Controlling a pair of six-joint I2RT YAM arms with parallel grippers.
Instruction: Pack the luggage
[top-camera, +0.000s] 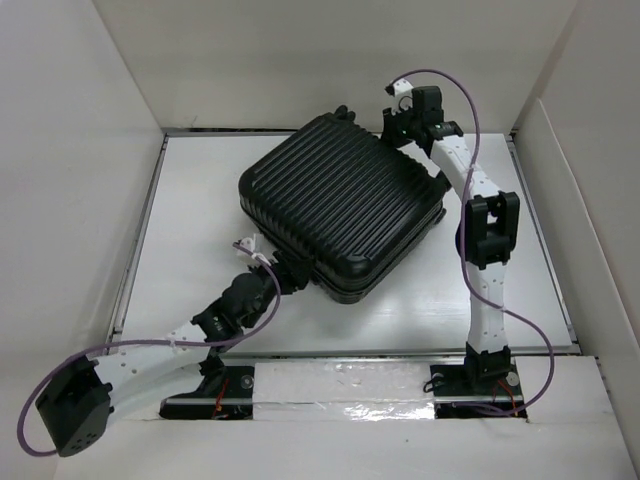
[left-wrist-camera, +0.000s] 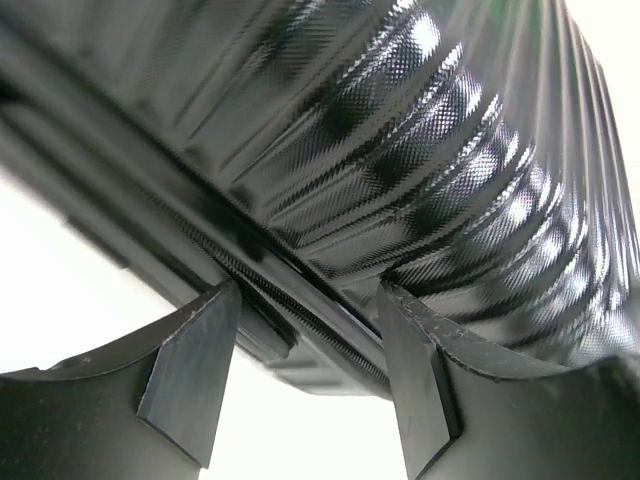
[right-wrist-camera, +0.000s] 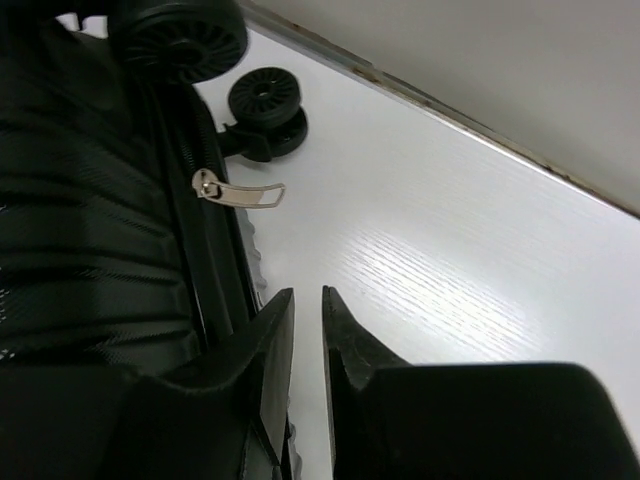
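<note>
- Between the spread fingers of the left claw (left-wrist-camera: 310, 300) runs the zip seam of the luggage (top-camera: 345, 205). The case lies shut and flat in the middle of the table (top-camera: 200, 190), skewed. The fingers straddle the seam without clearly pinching it.
- If this claw closes on the glossy ribbed shell instead of the seam lip, it will likely slip off or shove the case sideways.
- Ahead and to the left of the right claw (right-wrist-camera: 307, 295) lies the silver zipper pull (right-wrist-camera: 240, 190), apart from it. This claw's fingers stand a slit apart with nothing between them. Two caster wheels (right-wrist-camera: 268, 100) sit further ahead.
- The pull is thin and sticks out from the case's side, so a grab from here may miss it or jam on the shell.
- To that claw's right, the white wall (right-wrist-camera: 480, 50) looks close enough to limit the arm's swing.
</note>
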